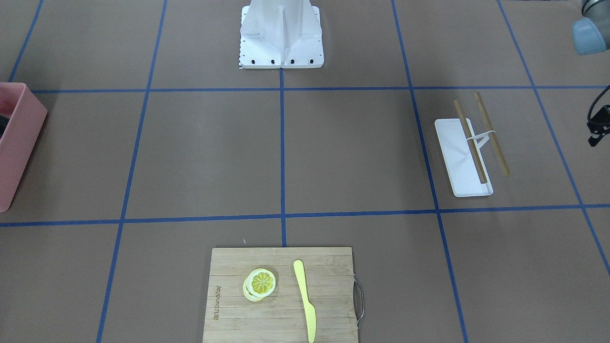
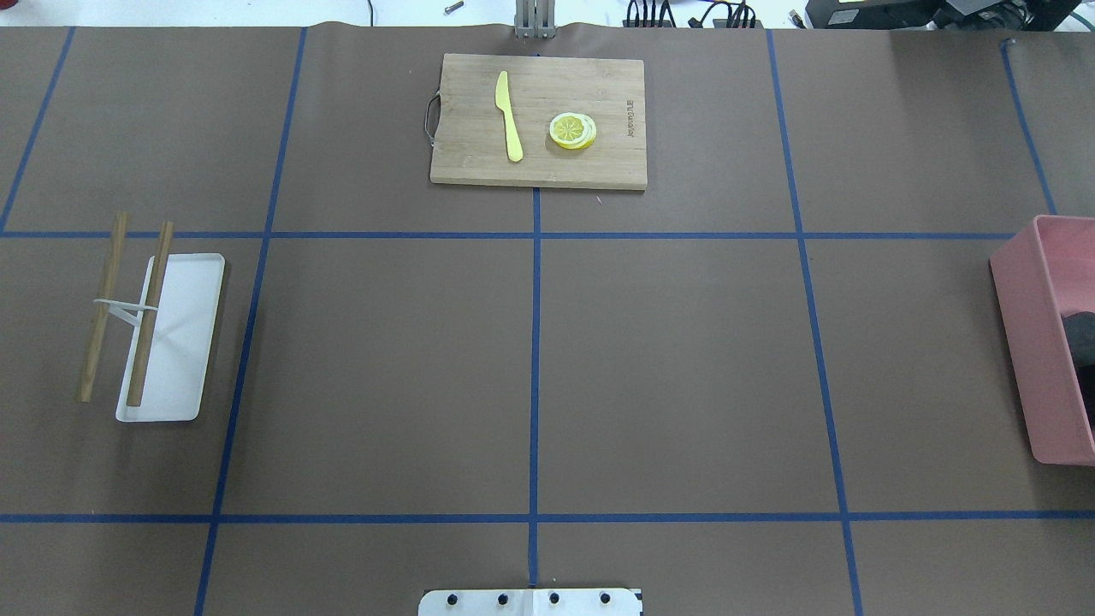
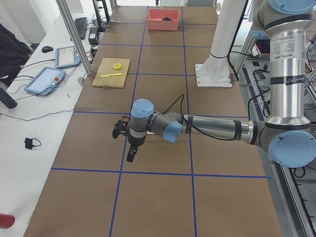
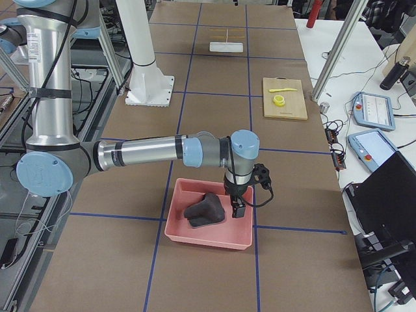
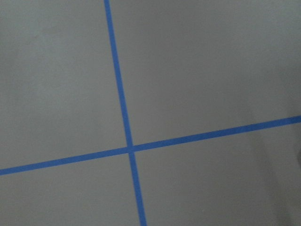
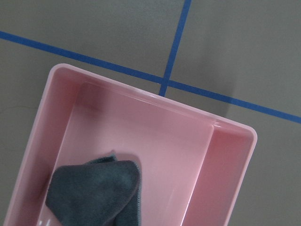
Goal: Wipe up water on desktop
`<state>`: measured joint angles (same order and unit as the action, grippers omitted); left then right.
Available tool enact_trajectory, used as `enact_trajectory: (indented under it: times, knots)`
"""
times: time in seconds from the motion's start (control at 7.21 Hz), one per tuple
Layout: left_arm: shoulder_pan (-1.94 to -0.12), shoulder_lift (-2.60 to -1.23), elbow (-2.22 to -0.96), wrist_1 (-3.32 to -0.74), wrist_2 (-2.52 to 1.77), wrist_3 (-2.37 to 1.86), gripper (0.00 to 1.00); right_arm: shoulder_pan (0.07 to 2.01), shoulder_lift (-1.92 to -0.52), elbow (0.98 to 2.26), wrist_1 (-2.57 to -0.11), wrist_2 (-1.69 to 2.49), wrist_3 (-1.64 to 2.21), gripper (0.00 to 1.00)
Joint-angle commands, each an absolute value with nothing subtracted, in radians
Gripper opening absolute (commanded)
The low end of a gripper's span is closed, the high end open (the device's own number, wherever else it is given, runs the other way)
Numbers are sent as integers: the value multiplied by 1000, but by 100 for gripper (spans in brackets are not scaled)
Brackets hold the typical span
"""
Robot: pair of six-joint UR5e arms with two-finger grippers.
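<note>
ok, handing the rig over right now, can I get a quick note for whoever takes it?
Grippers: the left gripper hangs over bare desktop at the robot's left end. The right gripper hangs over the pink bin, beside the dark grey cloth. Whether either is open or shut cannot be told from these views.
Things: the cloth lies bunched in the bin, not picked up. No water shows on the desktop in any view.
Done: nothing visible.
Left: grasp the cloth, find the wet patch, wipe it.
</note>
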<state>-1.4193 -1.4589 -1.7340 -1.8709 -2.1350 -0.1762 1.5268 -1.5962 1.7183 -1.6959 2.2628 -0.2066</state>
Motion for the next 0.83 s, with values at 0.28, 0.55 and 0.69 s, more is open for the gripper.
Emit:
enact_trajectory:
  times: [0.28, 0.55, 0.69]
  knots:
    - [-1514, -1471, -1677, -1704, -2317, -123, 98, 1572, -1595, 1654, -1694, 2442, -117, 100]
    - [-1538, -1471, -1672, -1698, -2324, -121, 98, 1572, -1589, 1658, -1694, 2459, -98, 100]
    - [-1578, -1471, -1677, -1698, -2344, -121, 98, 1572, -1588, 1661, -1694, 2462, -97, 100]
